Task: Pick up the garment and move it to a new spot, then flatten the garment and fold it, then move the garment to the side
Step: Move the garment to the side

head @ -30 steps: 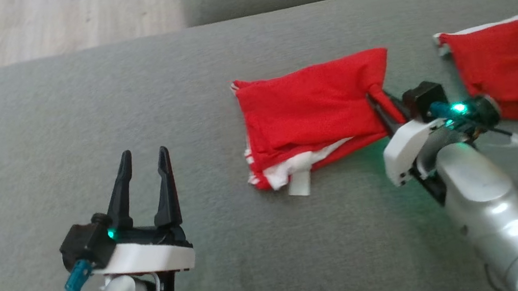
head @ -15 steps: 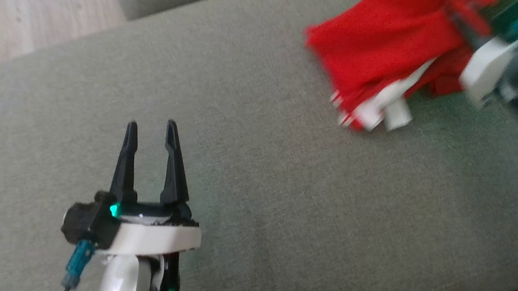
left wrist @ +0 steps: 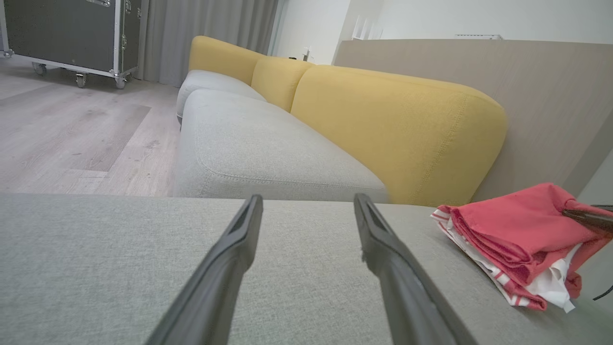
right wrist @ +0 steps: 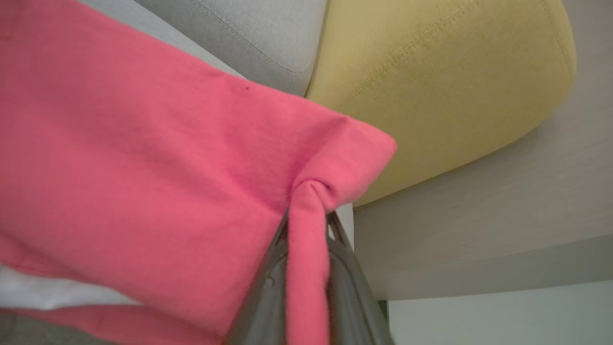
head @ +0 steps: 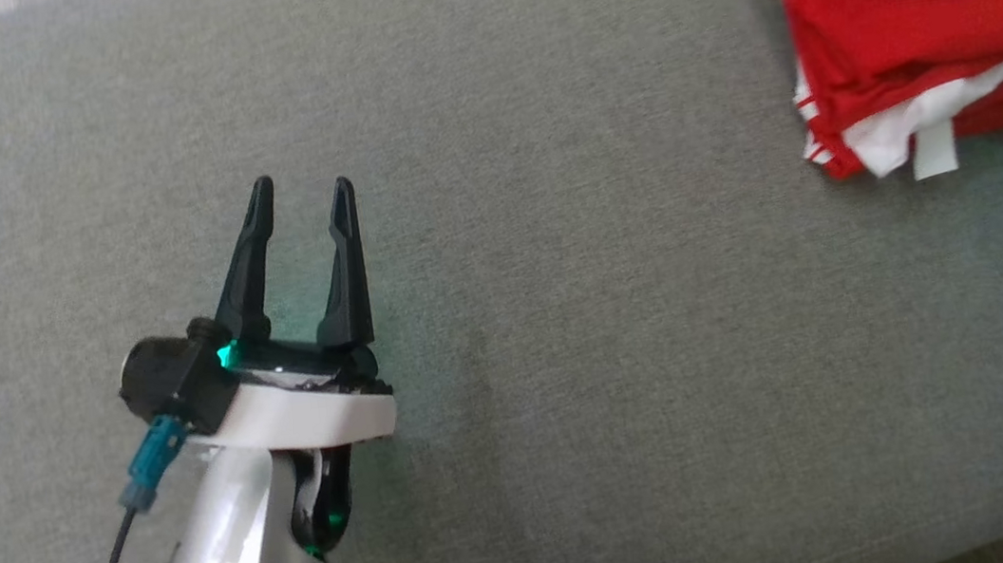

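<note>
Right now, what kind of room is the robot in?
Probably a living room or lounge: a long grey fabric sofa seat with plump yellow fabric back cushions, on a pale wood-plank floor. The black wheeled equipment case hints at a studio set-up.

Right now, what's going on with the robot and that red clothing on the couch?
The right gripper is shut on a pinched corner of the folded red garment, which rests on the grey sofa cushion. The left gripper is open and holds nothing, off to the garment's left over bare cushion. The garment looks already folded, so setting it aside is what remains.
</note>
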### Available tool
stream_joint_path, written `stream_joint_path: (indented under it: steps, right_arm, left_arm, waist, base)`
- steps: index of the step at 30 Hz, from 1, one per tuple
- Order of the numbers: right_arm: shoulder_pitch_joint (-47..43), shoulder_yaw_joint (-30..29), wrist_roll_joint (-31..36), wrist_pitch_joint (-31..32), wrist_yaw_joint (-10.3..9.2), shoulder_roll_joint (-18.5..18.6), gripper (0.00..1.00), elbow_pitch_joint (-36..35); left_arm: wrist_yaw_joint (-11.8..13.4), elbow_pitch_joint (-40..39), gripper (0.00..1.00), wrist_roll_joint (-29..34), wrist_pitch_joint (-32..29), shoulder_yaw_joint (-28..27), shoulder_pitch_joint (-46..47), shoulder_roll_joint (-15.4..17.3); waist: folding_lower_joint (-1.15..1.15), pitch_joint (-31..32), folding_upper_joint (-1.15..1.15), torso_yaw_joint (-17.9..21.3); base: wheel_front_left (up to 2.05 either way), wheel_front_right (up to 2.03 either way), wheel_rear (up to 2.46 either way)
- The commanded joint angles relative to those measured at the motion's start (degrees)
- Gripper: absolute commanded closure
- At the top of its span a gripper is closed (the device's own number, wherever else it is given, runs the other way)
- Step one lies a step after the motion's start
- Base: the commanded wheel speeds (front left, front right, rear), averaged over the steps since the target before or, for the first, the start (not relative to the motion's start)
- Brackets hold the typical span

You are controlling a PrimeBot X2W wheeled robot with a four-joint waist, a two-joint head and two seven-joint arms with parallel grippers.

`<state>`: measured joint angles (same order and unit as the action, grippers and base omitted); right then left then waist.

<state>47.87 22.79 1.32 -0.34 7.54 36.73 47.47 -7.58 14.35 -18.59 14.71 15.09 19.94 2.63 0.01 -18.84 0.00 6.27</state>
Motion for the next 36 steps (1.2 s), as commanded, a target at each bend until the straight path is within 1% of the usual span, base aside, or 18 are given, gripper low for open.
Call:
stream_joint_path:
  steps: [1, 5, 6, 7, 12, 15, 18, 19, 21, 27, 33, 34, 35, 36]
  right_arm:
    - [1.02, -0.51, 0.33, 0.03, -0.05, 2.07, 1.00, -0.93]
    - [0.86, -3.49, 1.68, 0.97, -0.05, 1.99, 1.00, 0.62]
    - [0.80, -4.56, 1.83, 0.99, -0.05, 1.78, 0.69, 0.98]
    - [0.72, -5.59, 2.03, 0.93, -0.05, 1.51, 0.00, 1.29]
    - [0.48, -10.38, 3.30, 0.18, -0.05, -0.70, 0.00, 1.58]
    - [0.61, -12.65, 4.92, -0.05, -0.05, -2.42, 0.00, 0.50]
    - [0.83, -14.62, 6.07, -0.76, -0.05, -4.90, 0.00, -1.45]
    - [0.79, -16.07, 6.33, -1.51, -0.05, -6.99, 0.00, -2.97]
    - [0.40, -17.01, 5.66, -2.45, -0.05, -9.63, 0.00, -4.35]
    - [-2.37, -18.75, 0.49, -7.07, -0.05, -19.03, 0.00, -10.01]
    - [-10.04, -18.77, -5.81, -11.82, -0.05, -28.26, 0.00, -16.18]
    - [-11.71, -19.15, -7.03, -12.35, -0.05, -29.68, 0.00, -17.15]
    - [-11.71, -19.15, -7.03, -12.35, -0.05, -29.68, 0.00, -17.15]
    - [-13.45, -19.61, -8.03, -12.83, -0.05, -30.77, 0.00, -18.06]
  left_arm:
    - [0.09, -1.76, 0.00, -0.03, 0.29, -1.18, 2.00, 0.80]
    - [0.09, -1.59, 0.00, -0.16, 0.29, -1.17, 2.79, 1.51]
    - [0.09, -1.59, 0.00, -0.21, 0.29, -1.12, 2.95, 1.63]
    - [0.09, -1.54, 0.00, -0.27, 0.29, -1.09, 3.08, 1.73]
    - [0.09, -0.97, 0.00, -0.57, 0.29, -1.60, 3.08, 2.11]
    - [0.09, -0.84, 0.00, -0.55, 0.29, -2.22, 2.74, 2.08]
    - [0.09, -0.92, 0.00, -0.51, 0.29, -3.18, 2.04, 1.95]
    - [0.09, -1.05, 0.00, -0.45, 0.29, -4.03, 1.32, 1.82]
    - [0.09, -1.29, 0.00, -0.25, 0.29, -5.14, 0.50, 1.71]
    - [0.09, -2.21, 0.00, 0.15, 0.29, -9.39, -2.68, 1.29]
    - [0.10, -3.26, 0.00, 0.59, 0.29, -13.15, -6.99, 0.80]
    - [0.10, -3.38, 0.00, 0.95, 0.29, -13.67, -7.74, 0.73]
    - [0.10, -3.38, 0.00, 0.95, 0.29, -13.67, -7.74, 0.73]
    - [0.13, -3.30, 0.00, 1.04, 0.29, -14.14, -8.62, 0.64]
  waist:
    - [-0.01, -0.77, 0.00, -0.52]
    - [-0.01, -2.18, 0.00, -0.99]
    - [-0.01, -2.36, 0.00, -1.09]
    - [-0.01, -2.45, 0.00, -1.16]
    - [-0.01, -1.54, 0.00, -0.86]
    - [-0.01, -0.06, 0.00, -0.44]
    - [-0.01, 2.20, 0.00, -0.07]
    - [-0.01, 3.99, 0.00, 0.07]
    - [-0.01, 5.76, 0.00, 0.09]
    - [-0.01, 10.98, 0.00, -0.41]
    - [-0.01, 15.88, 0.00, -1.60]
    - [-0.01, 16.57, 0.00, -1.83]
    - [-0.01, 16.57, 0.00, -1.83]
    - [-0.01, 17.25, 0.00, -2.03]
  base:
    - [0.00, 0.00, 0.00]
    - [0.00, 0.00, 0.00]
    - [0.00, 0.00, 0.00]
    - [0.00, 0.00, 0.00]
    - [0.00, 0.00, 0.00]
    - [0.00, 0.00, 0.00]
    - [0.00, 0.00, 0.00]
    - [0.00, 0.00, 0.00]
    - [0.00, 0.00, 0.00]
    - [0.00, 0.00, 0.00]
    - [0.00, 0.00, 0.00]
    - [0.00, 0.00, 0.00]
    - [0.00, 0.00, 0.00]
    - [0.00, 0.00, 0.00]
